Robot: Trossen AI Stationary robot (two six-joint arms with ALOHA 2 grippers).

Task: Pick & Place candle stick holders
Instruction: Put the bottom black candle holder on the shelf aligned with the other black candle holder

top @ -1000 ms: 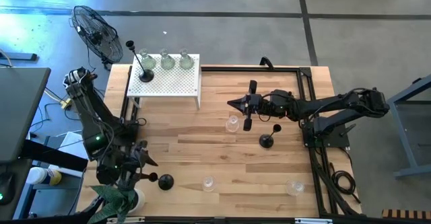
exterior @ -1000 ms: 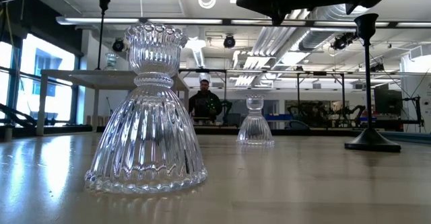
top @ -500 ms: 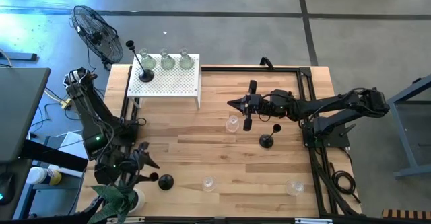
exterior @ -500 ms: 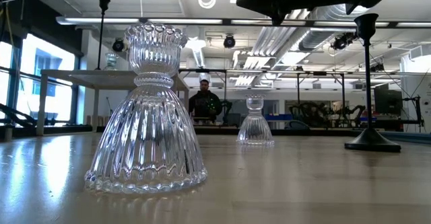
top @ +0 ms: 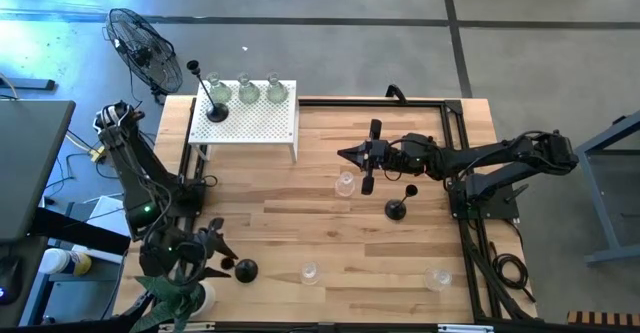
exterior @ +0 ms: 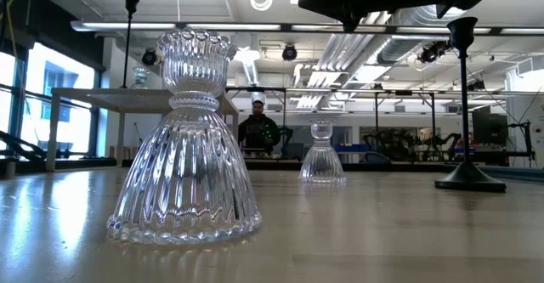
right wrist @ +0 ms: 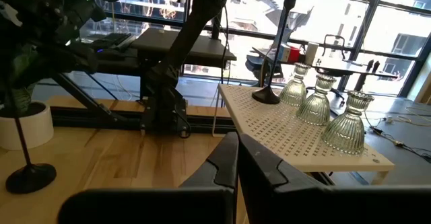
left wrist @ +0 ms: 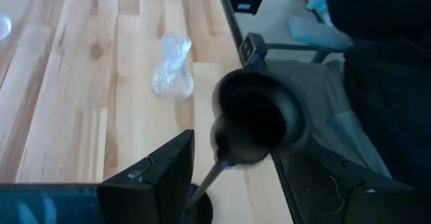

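Flanking the thin stem of a black round-based candle stick holder (top: 243, 269) near the wooden table's (top: 330, 223) front-left edge, the left gripper (top: 212, 250) stands parted; its wrist view and the high view show the cup top. The right gripper (top: 352, 155), fingers together, hovers mid-table.

Ribbed clear glass holder (exterior: 185, 143), glossy. Pale planked wood counter (top: 330, 228), smooth. Matt black holder (top: 397, 208). White perforated metal stand (top: 255, 121).
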